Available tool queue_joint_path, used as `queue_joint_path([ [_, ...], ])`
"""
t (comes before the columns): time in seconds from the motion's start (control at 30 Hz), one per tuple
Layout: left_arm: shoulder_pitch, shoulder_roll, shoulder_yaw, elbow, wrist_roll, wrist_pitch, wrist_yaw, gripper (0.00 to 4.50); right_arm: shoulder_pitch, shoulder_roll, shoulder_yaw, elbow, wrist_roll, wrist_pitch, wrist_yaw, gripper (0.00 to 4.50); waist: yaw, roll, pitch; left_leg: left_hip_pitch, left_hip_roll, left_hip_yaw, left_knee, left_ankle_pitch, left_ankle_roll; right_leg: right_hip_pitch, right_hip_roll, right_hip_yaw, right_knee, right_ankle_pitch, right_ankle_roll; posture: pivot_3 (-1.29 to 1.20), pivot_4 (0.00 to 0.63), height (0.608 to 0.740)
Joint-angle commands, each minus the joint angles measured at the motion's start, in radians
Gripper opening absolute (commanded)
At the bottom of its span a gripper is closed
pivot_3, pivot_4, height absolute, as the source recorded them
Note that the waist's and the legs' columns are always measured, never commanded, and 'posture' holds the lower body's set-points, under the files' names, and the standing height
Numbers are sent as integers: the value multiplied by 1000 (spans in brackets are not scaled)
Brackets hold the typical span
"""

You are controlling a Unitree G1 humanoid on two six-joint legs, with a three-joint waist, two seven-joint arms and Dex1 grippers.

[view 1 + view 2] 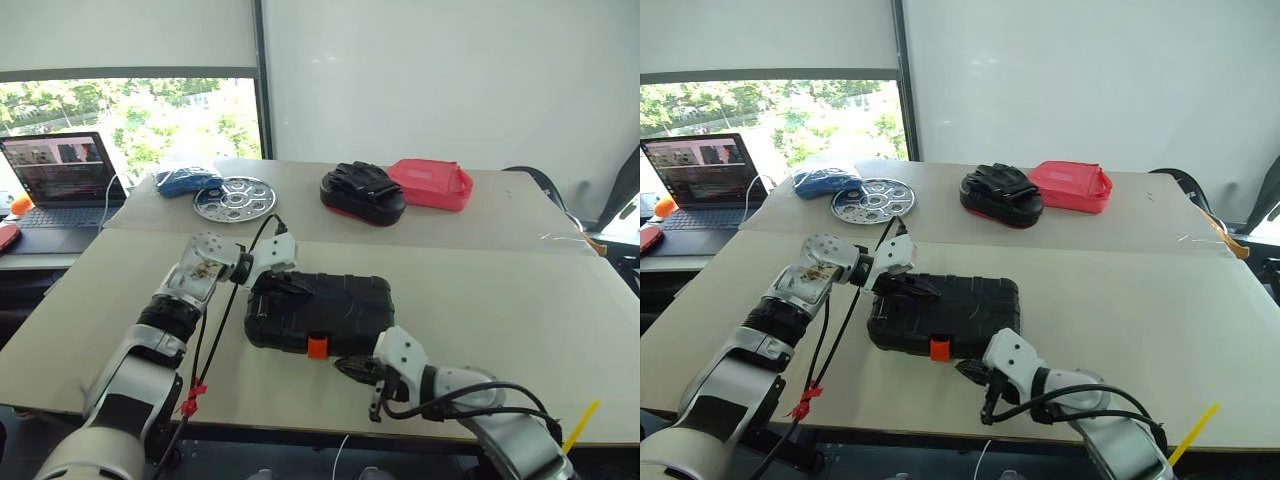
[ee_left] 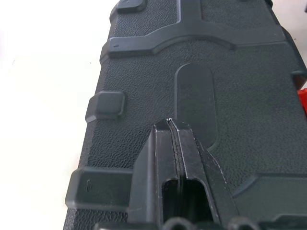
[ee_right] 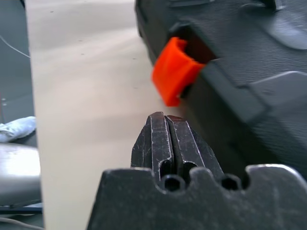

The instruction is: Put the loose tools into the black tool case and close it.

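The black tool case [image 1: 320, 312], a closed clamshell of pebbled, ribbed plastic, lies flat on the matte beige table [image 1: 520, 300]. Left gripper [image 2: 171, 125] rests pressed together on its lid. Right gripper [image 3: 163, 120], also pressed together, sits just beside the glossy orange latch [image 3: 173, 72].

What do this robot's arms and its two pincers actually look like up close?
Both arms are silver-grey and white shells with black joint sections. The left arm has black cables running loose along it, tied with a red tag; the right arm also trails looped black cables. The left gripper and right gripper are each a pair of thick, tapered, matte black fingers with ridged inner faces.
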Motion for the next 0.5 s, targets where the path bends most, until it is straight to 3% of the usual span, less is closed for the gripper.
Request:
queue_joint_path([
  [0.03, 36, -5, -33, -27, 32, -3, -30, 0, 6, 9, -1, -56, 12, -33, 3, 53, 0, 0, 0, 0, 0, 0, 0, 0, 0, 0, 0, 0, 0, 0, 0, 0, 150, 740],
  [0.5, 47, -26, -44, -107, 35, 49, -38, 0, -86, 80, 73, 68, -119, -104, -57, 53, -1, 0, 0, 2, 0, 0, 1, 0, 0, 2, 0, 0, 1, 0, 0, 0, 150, 740],
])
